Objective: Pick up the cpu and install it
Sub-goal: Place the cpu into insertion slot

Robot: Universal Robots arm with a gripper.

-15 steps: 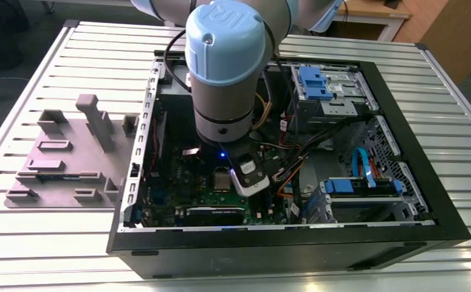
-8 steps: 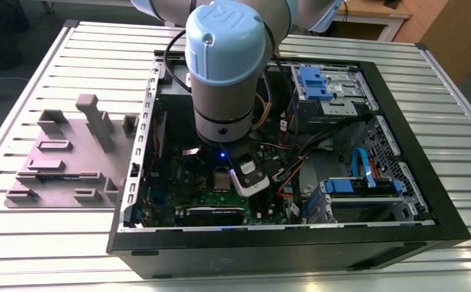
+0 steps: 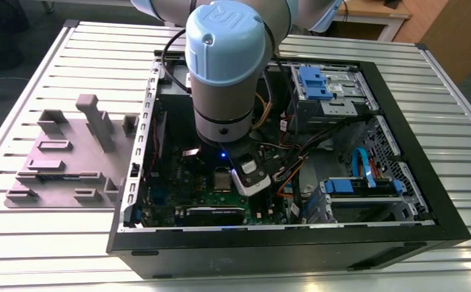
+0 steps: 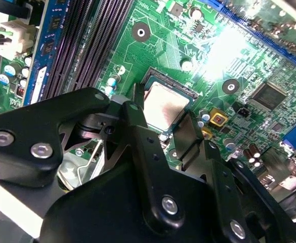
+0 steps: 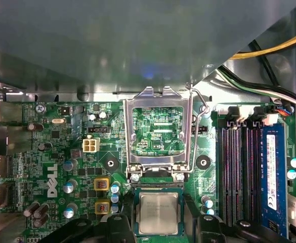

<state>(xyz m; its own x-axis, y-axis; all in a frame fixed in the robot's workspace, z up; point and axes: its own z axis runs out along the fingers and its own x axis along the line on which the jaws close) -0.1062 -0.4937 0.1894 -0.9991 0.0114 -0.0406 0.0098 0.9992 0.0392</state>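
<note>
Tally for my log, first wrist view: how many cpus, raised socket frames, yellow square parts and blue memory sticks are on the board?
cpu: 1
socket frame: 1
yellow square parts: 2
blue memory stick: 1
Total: 5

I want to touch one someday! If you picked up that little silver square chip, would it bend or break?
The cpu looks like a flat, metal-topped plate, so it is probably stiff, not bendy. It is small and thin, so likely light. Its smooth, shiny top may be slippery.
</note>
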